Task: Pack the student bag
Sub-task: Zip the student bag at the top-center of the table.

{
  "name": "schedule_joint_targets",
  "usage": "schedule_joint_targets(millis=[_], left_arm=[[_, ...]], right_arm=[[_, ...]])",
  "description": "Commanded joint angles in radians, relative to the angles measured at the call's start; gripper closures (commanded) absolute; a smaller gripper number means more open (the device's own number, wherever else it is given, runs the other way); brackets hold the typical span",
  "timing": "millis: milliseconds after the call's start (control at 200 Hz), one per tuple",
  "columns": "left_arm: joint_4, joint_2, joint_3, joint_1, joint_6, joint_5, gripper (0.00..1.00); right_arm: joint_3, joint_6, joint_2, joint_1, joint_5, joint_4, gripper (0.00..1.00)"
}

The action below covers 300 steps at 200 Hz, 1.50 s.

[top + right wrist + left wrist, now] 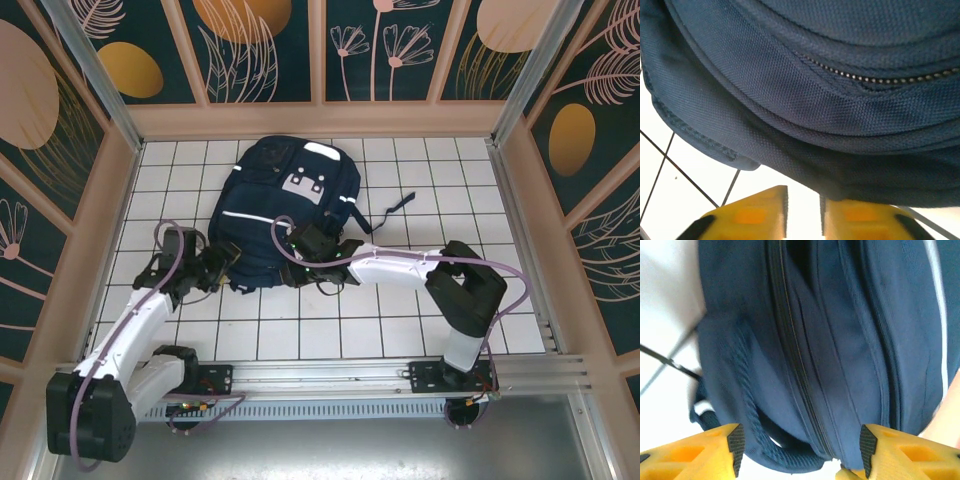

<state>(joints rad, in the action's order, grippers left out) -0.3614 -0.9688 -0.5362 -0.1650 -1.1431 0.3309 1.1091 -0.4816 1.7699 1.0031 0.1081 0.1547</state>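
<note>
1. Backpack (290, 205): big dark navy fabric bag lying flat on the white tiled counter (400, 320), left of middle and toward the far side. Rounded outline, thin white stripes, a white patch (322, 150) at the far end and a pale grey patch (305, 185) below it.
2. A thin black strap (395, 208) trails off the bag's right side onto the tiles.
3. Left gripper (218, 263) is at the bag's near-left corner. In the left wrist view its jaws (797, 442) are wide apart. The yellow fingers with black pads (735, 440) flank the bag's lower edge, and there is no clear squeeze on the fabric.
4. Same view: the backpack (840, 340) is smooth woven navy cloth in long folds. A dark zipper (795, 365) runs lengthwise, and a ribbed woven handle (747, 390) curves at the left. A white stripe (940, 315) sits at the right edge.
5. Right gripper (303, 243) is over the bag's near edge, with the white arm reaching in from the right.
6. In the right wrist view the right gripper (804, 210) has its jaws nearly together, and a slim gap shows white counter (685, 200). The bag's hem overhangs the right fingertip, so I cannot tell if it pinches cloth.
7. Same view: the backpack (815, 75) has a coarse grainy weave, stitched seams and a small metal-toothed zipper (865, 77) curving across.
</note>
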Motion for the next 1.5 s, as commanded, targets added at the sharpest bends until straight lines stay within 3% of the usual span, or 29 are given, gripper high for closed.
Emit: schedule_joint_targets(millis=[0, 270, 355, 445, 625, 831, 896, 971, 1156, 1276, 1356, 1496], left_arm=[[0.115, -0.004, 0.023, -0.052, -0.148, 0.017, 0.37], [0.208, -0.173, -0.007, -0.115, -0.153, -0.020, 0.44], [0.231, -0.208, -0.015, -0.117, -0.142, -0.028, 0.66], [0.226, -0.233, -0.027, -0.119, -0.126, -0.042, 0.77], [0.233, -0.250, -0.035, -0.128, -0.118, -0.043, 0.84], [0.225, -0.263, -0.042, -0.138, -0.107, -0.035, 0.84], [0.225, -0.267, -0.044, -0.138, -0.106, -0.034, 0.79], [0.223, -0.271, -0.051, -0.138, -0.103, -0.035, 0.67], [0.225, -0.286, -0.064, -0.139, -0.101, -0.031, 0.63], [0.229, -0.296, -0.067, -0.140, -0.099, -0.029, 0.64], [0.231, -0.298, -0.065, -0.139, -0.096, -0.027, 0.63], [0.236, -0.298, -0.061, -0.139, -0.098, -0.026, 0.63]], right_arm=[[-0.006, 0.003, 0.006, -0.004, 0.025, -0.073, 0.66], [-0.032, 0.010, 0.015, -0.029, 0.063, -0.150, 0.53], [-0.028, 0.019, 0.023, -0.039, 0.062, -0.166, 0.52], [-0.015, 0.033, 0.034, -0.050, 0.063, -0.186, 0.49], [0.015, 0.063, 0.081, -0.068, 0.061, -0.223, 0.44], [0.041, 0.102, 0.100, -0.076, 0.095, -0.281, 0.40], [0.042, 0.112, 0.102, -0.077, 0.134, -0.309, 0.40], [0.045, 0.115, 0.102, -0.077, 0.173, -0.337, 0.40], [0.034, 0.113, 0.090, -0.065, 0.229, -0.387, 0.42], [0.045, 0.111, 0.091, -0.058, 0.240, -0.386, 0.49], [0.042, 0.106, 0.089, -0.054, 0.256, -0.397, 0.59], [0.057, 0.110, 0.101, -0.046, 0.259, -0.384, 0.58]])
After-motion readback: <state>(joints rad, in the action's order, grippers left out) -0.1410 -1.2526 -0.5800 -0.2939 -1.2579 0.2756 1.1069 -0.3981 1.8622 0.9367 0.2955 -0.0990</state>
